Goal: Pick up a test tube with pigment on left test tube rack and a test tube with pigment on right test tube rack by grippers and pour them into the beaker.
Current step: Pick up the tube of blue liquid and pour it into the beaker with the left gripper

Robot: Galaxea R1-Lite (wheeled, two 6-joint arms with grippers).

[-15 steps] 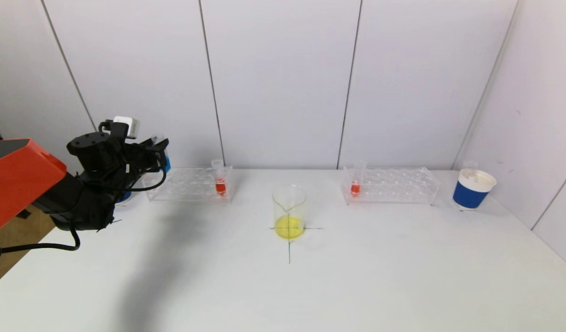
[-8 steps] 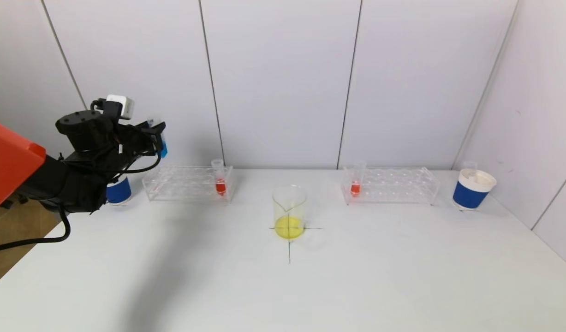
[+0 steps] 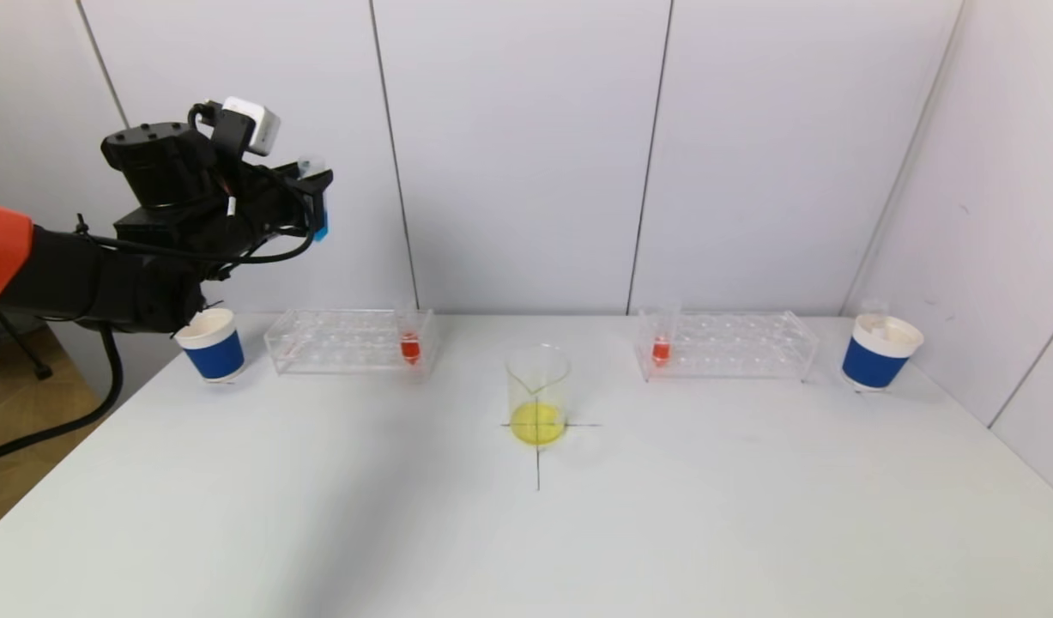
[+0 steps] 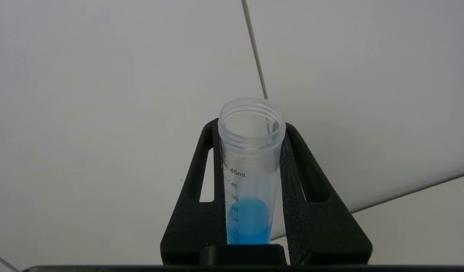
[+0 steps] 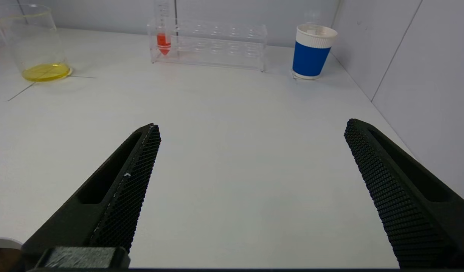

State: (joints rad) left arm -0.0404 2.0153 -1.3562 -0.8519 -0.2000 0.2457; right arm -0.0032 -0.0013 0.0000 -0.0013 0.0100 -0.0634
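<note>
While your left gripper [image 3: 313, 203] hangs high above the left end of the bench [image 3: 406, 532], its fingers [image 4: 296, 181] are clenched on an open tube of blue pigment [image 4: 250, 181], held upright and clear of the left rack [image 3: 350, 342]. Your right gripper [image 5: 250, 189] sits low over the bench's right side, fingers spread wide and grasping nothing. The beaker [image 3: 539, 395] stands at the centre cross mark with yellow liquid in its base, well apart from the held tube. A red tube [image 3: 661, 339] waits in the right rack [image 3: 723, 345].

Judgement: the carry to the beaker is the step in hand. Keep the tube upright during travel, bring its mouth over the beaker rim before tilting, and tilt slowly; an early tilt risks spilling on the bench.
</note>
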